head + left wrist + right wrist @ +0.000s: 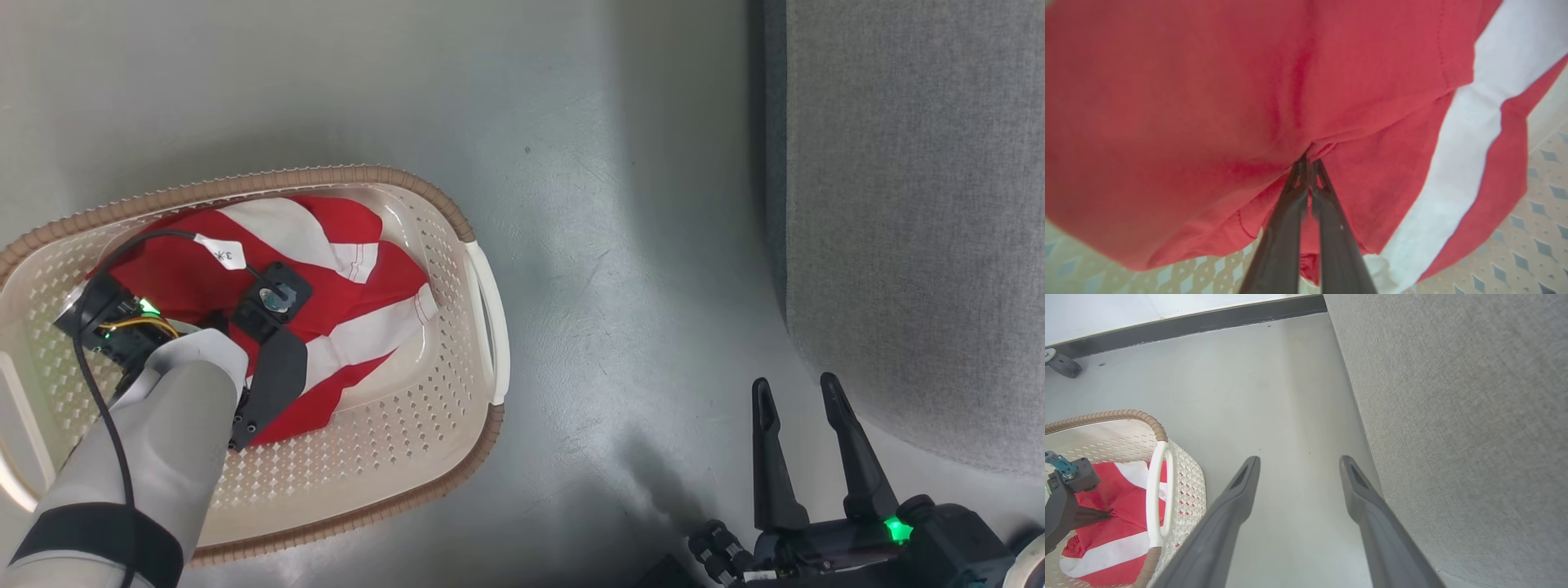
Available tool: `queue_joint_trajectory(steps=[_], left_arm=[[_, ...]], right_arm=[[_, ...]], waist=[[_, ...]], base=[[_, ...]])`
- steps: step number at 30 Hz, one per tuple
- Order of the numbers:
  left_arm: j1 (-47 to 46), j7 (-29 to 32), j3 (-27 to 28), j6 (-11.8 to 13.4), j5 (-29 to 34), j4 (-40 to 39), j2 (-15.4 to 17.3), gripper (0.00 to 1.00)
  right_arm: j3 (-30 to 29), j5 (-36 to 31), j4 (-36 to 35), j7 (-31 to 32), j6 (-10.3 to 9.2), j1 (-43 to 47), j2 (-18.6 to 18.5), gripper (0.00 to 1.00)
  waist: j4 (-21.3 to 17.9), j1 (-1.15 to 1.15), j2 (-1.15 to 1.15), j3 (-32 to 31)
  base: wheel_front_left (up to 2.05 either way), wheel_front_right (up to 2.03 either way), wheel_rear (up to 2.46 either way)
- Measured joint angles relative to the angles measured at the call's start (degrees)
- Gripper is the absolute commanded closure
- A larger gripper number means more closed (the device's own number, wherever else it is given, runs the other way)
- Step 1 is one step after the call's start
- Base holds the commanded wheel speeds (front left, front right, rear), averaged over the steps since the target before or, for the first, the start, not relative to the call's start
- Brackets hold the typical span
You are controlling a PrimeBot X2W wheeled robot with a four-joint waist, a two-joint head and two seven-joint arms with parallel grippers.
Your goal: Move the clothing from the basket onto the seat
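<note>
Clothing (pixel 326 269), soft bright red fabric with white panels, lies heaped inside the small cream-white perforated plastic basket (pixel 457 343) with a brown rim, all around the left claw (pixel 1308 161). That claw's pale forearm (pixel 163 425) slants down into the basket with the wrist bent over, and its two dark fingers (pixel 1286 212) are pressed together on a pinched fold of red cloth at their tips. Right claw (pixel 795 382) hangs low over the grey floor (pixel 637 245), its fingers spread wide with nothing between them, the basket well off to its left and the large grey fabric-covered seat (pixel 914 204) just beside its right.
</note>
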Motion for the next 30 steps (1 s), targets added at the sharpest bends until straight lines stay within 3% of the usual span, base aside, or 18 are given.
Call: queue_joint_trajectory(steps=[24,30], left_arm=[[3.69,-4.55,2.59,-0.98,-3.98,0.64,1.74,1.0],[7.05,-7.01,3.08,-1.01,-5.2,0.74,0.01,1.0]], right_arm=[[2.99,3.0,4.83,0.0,0.64,-13.34,-0.03,0.0],[2.13,4.26,8.32,0.0,0.64,-15.65,-0.05,0.0]], waist=[[-1.72,0.0,0.0,-5.96],[-2.17,0.0,0.0,-9.63]], base=[[0.0,0.0,0.0],[0.0,0.0,0.0]])
